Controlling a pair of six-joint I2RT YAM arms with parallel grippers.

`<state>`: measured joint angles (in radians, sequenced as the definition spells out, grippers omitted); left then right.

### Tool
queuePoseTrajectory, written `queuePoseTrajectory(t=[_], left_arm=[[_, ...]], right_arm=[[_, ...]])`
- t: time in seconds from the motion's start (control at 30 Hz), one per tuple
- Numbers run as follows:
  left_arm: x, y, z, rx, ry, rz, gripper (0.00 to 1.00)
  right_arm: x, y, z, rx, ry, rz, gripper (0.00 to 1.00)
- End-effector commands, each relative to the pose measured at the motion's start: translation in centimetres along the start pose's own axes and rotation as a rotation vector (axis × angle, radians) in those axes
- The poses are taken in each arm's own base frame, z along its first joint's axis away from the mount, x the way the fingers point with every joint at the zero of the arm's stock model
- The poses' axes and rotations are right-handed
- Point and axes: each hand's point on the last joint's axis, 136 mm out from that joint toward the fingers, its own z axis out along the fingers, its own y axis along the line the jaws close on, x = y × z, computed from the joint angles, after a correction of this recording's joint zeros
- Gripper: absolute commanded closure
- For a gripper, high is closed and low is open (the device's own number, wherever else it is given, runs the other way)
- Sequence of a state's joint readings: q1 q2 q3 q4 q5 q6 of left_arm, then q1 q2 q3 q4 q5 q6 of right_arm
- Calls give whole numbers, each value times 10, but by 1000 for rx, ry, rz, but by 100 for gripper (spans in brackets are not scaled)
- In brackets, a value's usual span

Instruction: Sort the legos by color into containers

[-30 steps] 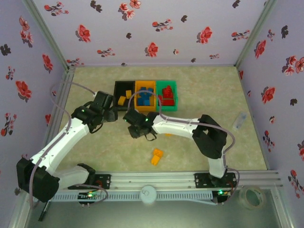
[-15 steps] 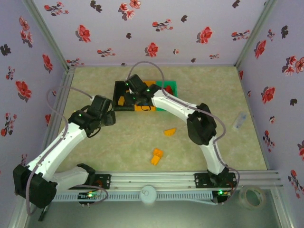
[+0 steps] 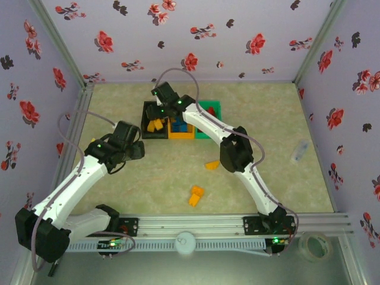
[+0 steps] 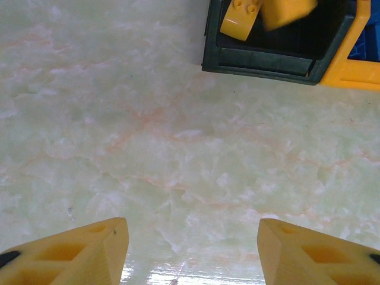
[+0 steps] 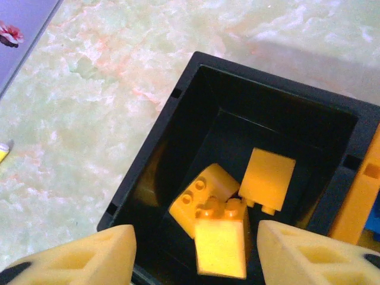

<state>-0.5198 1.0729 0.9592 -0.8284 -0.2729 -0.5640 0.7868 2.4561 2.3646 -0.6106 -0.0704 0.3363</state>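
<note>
Three yellow bricks (image 5: 221, 246) lie tumbled in the black bin (image 5: 178, 136). At its three o'clock, the orange bin (image 3: 181, 135) holds blue bricks (image 3: 178, 124), then the green bin (image 3: 215, 105). Two orange bricks (image 3: 196, 195) lie loose on the counter (image 3: 285, 184) at five o'clock.

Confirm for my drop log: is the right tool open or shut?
Open. Right wrist view: the right tool holds its fingers wide apart, gripping nothing; three yellow-orange legos lie below in the black bin.

Top view: we look down from high and far on the black bin (image 3: 146, 127). Left wrist: well above the table, facing its near wall. Right wrist: close above, facing in. All three share it.
</note>
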Motion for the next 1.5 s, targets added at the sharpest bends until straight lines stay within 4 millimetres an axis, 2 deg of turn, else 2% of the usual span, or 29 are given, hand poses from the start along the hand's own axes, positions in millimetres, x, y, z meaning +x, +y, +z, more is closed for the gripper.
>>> queuePoseTrajectory(t=[0.0,0.17,0.43,0.57,0.73,0.93,1.13,1.27,1.47], left_arm=[[10,-4,1,13,31,1,39],[20,-21,4,49,52,25,39],[60,-63,1,153,104,115,40],[93,-94,-3,229,153,156,40],[146,-134,-7,300,235,240,40],[193,-177,-9,348,321,403,38],[216,-202,-4,330,374,528,36],[226,-212,1,321,406,570,36],[237,-214,12,263,449,610,40]], right_arm=[[0,-4,-5,-8,30,-2,41],[2,-8,-26,7,20,-5,41],[17,-26,-79,63,-24,15,40],[31,-43,-101,109,-28,37,40],[47,-66,-123,161,-30,66,40],[58,-83,-136,187,-28,99,40],[63,-87,-143,194,-29,105,40],[66,-88,-147,198,-30,109,40],[68,-93,-150,209,-28,111,40]])
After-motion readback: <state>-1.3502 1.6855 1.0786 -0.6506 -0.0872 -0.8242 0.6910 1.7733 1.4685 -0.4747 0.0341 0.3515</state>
